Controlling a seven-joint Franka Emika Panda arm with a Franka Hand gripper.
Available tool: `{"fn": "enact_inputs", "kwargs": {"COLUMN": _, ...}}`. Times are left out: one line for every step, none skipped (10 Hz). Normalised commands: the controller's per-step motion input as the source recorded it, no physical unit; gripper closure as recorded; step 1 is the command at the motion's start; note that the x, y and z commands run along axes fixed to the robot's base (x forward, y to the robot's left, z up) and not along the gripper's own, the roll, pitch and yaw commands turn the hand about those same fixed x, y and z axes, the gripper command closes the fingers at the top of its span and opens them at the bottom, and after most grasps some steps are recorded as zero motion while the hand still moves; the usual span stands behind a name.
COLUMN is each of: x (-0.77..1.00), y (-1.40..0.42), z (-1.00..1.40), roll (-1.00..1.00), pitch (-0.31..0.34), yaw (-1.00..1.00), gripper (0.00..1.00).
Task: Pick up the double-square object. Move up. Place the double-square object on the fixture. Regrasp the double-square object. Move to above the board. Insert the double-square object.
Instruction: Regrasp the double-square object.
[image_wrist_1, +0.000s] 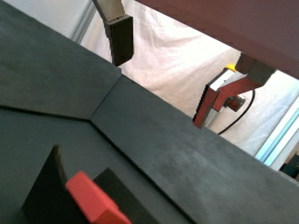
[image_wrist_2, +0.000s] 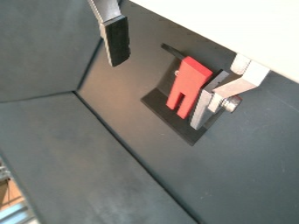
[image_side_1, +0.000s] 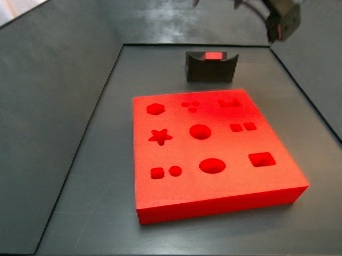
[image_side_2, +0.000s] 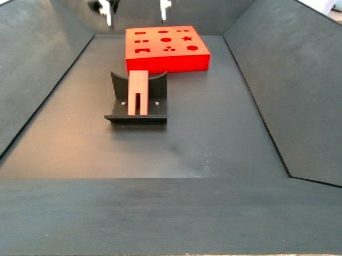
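The double-square object (image_side_2: 139, 94), a small red elongated block, lay along the dark fixture (image_side_2: 136, 117). The board (image_side_1: 213, 155), a flat red slab with shaped recesses, rested just beyond the fixture. The gripper (image_side_2: 132, 10) hung open above, empty.

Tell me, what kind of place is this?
Probably a robot test bench in a lab. A dark walled tray floor holds a red board with shaped holes, and a fixture carrying the double-square object. The gripper hangs above the fixture, fingers holding nothing.
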Motion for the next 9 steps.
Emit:
{"fn": "enact_inputs", "kwargs": {"x": 0.07, "y": 0.06, "z": -1.00, "roll": 0.08, "pitch": -0.034, "yaw": 0.16, "gripper": 0.00}}
{"fn": "enact_inputs", "kwargs": {"x": 0.08, "y": 0.06, "z": -1.00, "roll": 0.07, "pitch": -0.070, "yaw": 0.14, "gripper": 0.00}}
{"fn": "enact_inputs", "kwargs": {"x": 0.08, "y": 0.05, "z": -1.00, "roll": 0.07, "pitch": -0.095, "yaw": 0.11, "gripper": 0.00}}
{"fn": "enact_inputs", "kwargs": {"x": 0.09, "y": 0.05, "z": -1.00, "roll": 0.08, "pitch": -0.110, "yaw": 0.07, "gripper": 0.00}}
{"fn": "enact_inputs", "kwargs": {"x": 0.10, "y": 0.04, "z": -1.00, "roll": 0.07, "pitch": -0.116, "yaw": 0.04, "gripper": 0.00}}
{"fn": "enact_inputs", "kwargs": {"x": 0.11, "y": 0.04, "z": -1.00, "roll": 0.08, "pitch": -0.105, "yaw": 0.01, "gripper": 0.00}}
{"fn": "enact_inputs", "kwargs": {"x": 0.11, "y": 0.03, "z": -0.95, "roll": 0.07, "pitch": -0.091, "yaw": -0.01, "gripper": 0.00}}
{"fn": "enact_inputs", "kwargs": {"x": 0.10, "y": 0.02, "z": -0.74, "roll": 0.07, "pitch": -0.070, "yaw": -0.03, "gripper": 0.00}}
{"fn": "enact_inputs", "kwargs": {"x": 0.08, "y": 0.01, "z": -0.59, "roll": 0.08, "pitch": -0.049, "yaw": -0.04, "gripper": 0.00}}
